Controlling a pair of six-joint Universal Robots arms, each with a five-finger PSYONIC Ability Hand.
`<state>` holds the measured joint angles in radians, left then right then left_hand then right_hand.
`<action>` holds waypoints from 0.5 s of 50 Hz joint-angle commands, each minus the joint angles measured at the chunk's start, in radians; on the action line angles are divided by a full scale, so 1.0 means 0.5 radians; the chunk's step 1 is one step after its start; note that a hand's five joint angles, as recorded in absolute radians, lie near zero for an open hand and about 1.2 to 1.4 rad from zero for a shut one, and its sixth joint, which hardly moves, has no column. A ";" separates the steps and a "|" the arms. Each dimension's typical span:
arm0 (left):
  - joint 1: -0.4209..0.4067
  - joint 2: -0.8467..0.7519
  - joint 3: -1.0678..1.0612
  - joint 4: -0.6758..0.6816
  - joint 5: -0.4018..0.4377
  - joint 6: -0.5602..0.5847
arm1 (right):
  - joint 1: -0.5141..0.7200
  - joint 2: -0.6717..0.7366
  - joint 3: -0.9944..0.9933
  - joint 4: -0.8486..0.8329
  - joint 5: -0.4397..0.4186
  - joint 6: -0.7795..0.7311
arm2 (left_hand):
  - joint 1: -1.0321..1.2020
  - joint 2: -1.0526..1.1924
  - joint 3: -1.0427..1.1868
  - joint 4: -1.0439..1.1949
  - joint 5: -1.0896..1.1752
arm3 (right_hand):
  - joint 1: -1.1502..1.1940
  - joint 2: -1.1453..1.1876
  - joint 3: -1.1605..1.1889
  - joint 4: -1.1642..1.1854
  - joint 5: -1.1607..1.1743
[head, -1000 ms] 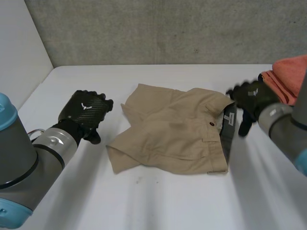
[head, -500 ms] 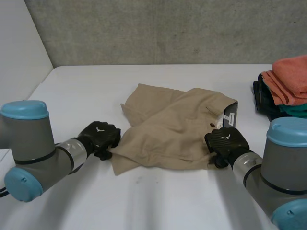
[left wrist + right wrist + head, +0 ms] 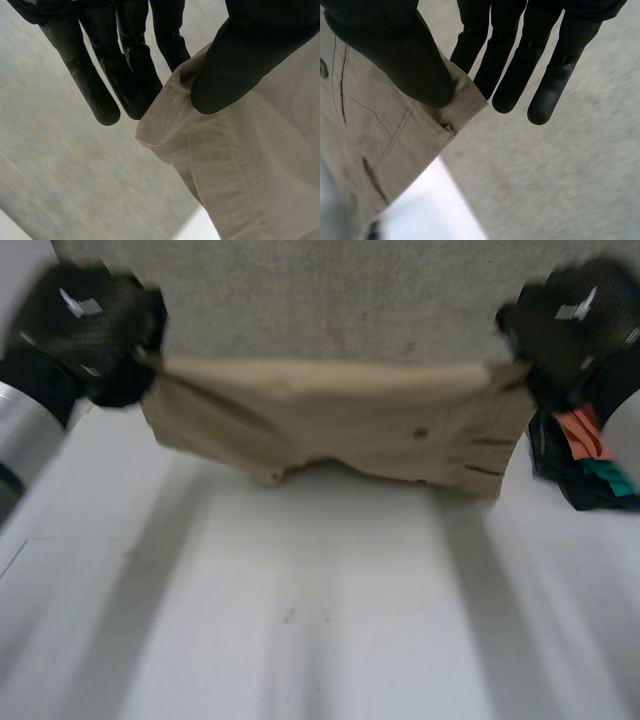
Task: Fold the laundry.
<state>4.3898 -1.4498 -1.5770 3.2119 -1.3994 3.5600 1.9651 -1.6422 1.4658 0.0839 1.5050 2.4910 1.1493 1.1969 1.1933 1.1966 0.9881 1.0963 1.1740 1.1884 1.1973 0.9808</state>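
Observation:
A pair of tan shorts (image 3: 340, 420) hangs in the air above the white table (image 3: 320, 620), stretched out between my two hands. My left hand (image 3: 85, 330) holds one upper corner of them. In the left wrist view its thumb (image 3: 240, 60) pinches the cloth's hem (image 3: 165, 107) against straight fingers (image 3: 120, 70). At the other upper corner is my right hand (image 3: 565, 325). There the thumb (image 3: 395, 55) presses the tan corner (image 3: 462, 102) against the fingers (image 3: 510, 65). The lower edge of the shorts hangs uneven, well above the table.
A stack of folded laundry (image 3: 590, 455), orange on top with teal and dark pieces below, sits at the table's right edge, close under my right hand. A grey wall (image 3: 330, 300) stands behind the table.
Both hands pinched the shorts' near corners on the table and lifted them high. The shorts went from lying crumpled to hanging spread between the hands.

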 commanded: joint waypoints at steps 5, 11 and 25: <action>-0.030 0.081 0.089 -0.248 0.001 0.004 | 0.000 0.136 -0.348 0.329 0.000 -0.003 | 0.494 0.399 0.406 0.399 0.467 | 0.600 0.445 0.416 0.398 0.482; -0.073 -0.195 0.095 -0.233 -0.002 0.010 | 0.003 0.385 -0.330 0.332 0.009 0.003 | 0.494 0.399 0.406 0.399 0.467 | 0.600 0.445 0.416 0.398 0.482; -0.085 -1.303 1.214 0.276 -0.033 0.464 | 0.030 1.124 -1.059 -0.179 0.196 0.203 | 0.494 0.399 0.406 0.399 0.467 | 0.600 0.445 0.416 0.398 0.482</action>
<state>4.3504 -1.9262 -1.2779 3.2280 -1.4056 3.7005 1.9754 -1.1967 1.1401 0.1814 1.5464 2.5316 1.1493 1.1983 1.1946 1.2009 0.9881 1.0963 1.1741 1.1896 1.1978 0.9950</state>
